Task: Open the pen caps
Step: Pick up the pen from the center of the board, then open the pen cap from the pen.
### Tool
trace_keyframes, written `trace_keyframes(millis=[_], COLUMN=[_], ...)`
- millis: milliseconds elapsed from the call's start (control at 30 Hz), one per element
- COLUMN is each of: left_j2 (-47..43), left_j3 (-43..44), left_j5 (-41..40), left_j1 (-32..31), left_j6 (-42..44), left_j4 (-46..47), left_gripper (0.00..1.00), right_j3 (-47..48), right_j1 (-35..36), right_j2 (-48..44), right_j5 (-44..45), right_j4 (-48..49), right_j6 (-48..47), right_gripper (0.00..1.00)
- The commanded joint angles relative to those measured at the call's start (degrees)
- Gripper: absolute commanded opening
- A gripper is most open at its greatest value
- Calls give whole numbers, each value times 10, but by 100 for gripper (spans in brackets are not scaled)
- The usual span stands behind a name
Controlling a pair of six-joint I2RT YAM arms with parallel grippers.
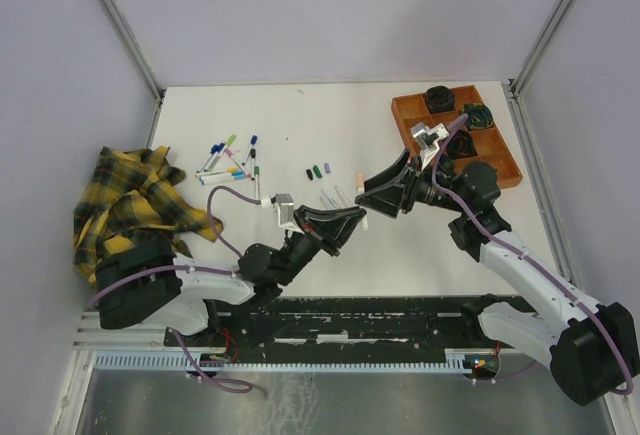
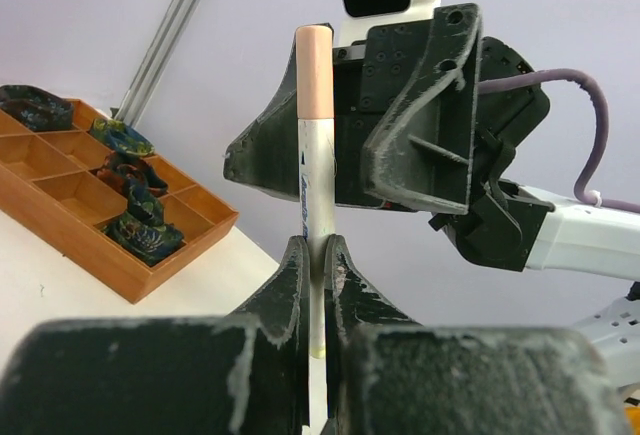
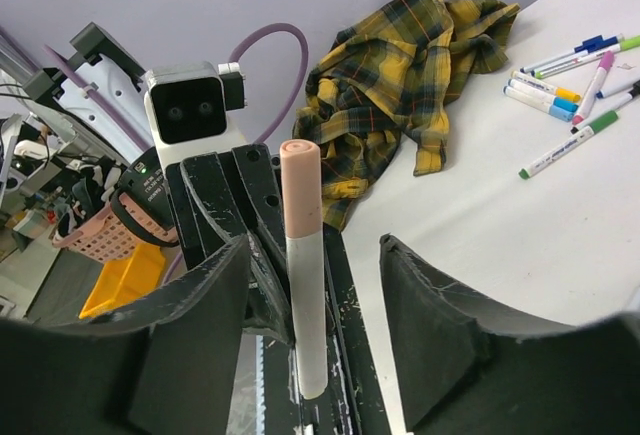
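Both arms reach in from the near edge and meet over the middle of the white counter [image 1: 300,115], wrists turned so the two end effectors face each other tip to tip. The left end effector [image 2: 318,250] is clamped on a thin white pen barrel [image 2: 317,185] and holds it upright, its fingers pressed to the barrel's lower part. The peach-coloured cylindrical plastic pen cap [image 3: 299,185] sits on the barrel's top end, raised off the counter. The right end effector [image 3: 315,255] straddles this pen with its jaws apart. In the right wrist view there is a gap on each side, so neither finger touches the cap or the barrel.

Small blue print runs along the barrel, too fine to read.

A few loose pen caps in black, green and blue [image 1: 316,170] lie just beyond the end effectors towards the far edge. A cluster of capped white marker pens [image 1: 232,160] lies left of them. A crumpled yellow-and-black plaid cloth [image 1: 130,200] rests at the left edge. An orange compartmented tray [image 1: 400,115] holding dark round objects stands in the far right corner.
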Motion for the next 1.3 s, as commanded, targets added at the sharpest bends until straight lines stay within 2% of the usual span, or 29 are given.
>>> trace_keyframes(millis=[0,200,400,533,600,633,767,867,933,1033,1267], left_j2=[8,13,16,20,18,16,-8,-44,-80,-136,-283], left_j3=[27,27,28,26,21,18,1,-11,-17,-22,-3], left_j5=[-13,-20,-27,-26,-24,-24,-22,-12,-8,-4,-9], left_j1=[-9,-10,-10,-11,-10,-10,-10,-11,-11,-9,4], left_j6=[26,23,23,22,20,19,7,3,6,18,45], left_j4=[50,56,57,56,56,55,28,-23,-76,-161,-369], left_gripper=[3,3,3,3,5,9,39,58,67,78,92], right_j3=[0,0,0,5,7,8,21,35,48,72,110], right_j1=[6,14,21,22,23,22,19,14,9,1,-18], right_j2=[-2,0,4,4,4,4,4,5,5,7,21], right_j5=[4,0,-4,-7,-9,-9,-17,-34,-49,-79,-113], right_j4=[44,48,47,38,31,26,-5,-38,-71,-138,-259], right_j6=[2,-1,-7,-20,-27,-30,-53,-77,-101,-159,-274], right_gripper=[58,41,31,9,1,0,0,0,0,0,0])
